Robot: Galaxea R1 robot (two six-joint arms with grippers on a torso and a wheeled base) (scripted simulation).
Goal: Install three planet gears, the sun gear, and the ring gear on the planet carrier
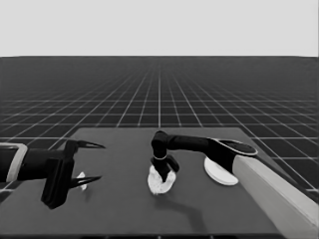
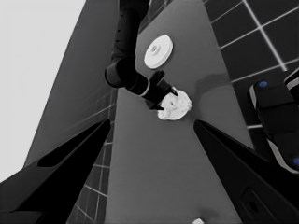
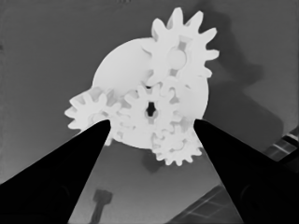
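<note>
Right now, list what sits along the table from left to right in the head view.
Left gripper waiting over the left end → thin white piece under it → right gripper over the smaller round part with its gears → larger round part, partly behind the right arm.

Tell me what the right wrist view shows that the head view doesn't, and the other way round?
Only the right wrist view shows four toothed gears sitting on the smaller round part, one in the middle and three around it, with the right gripper's fingers spread apart. Only the head view shows the larger round part lying beside the right arm, the left gripper waiting at the table's left end, and a thin white piece under it. Both show the right gripper at the smaller round part.
</note>
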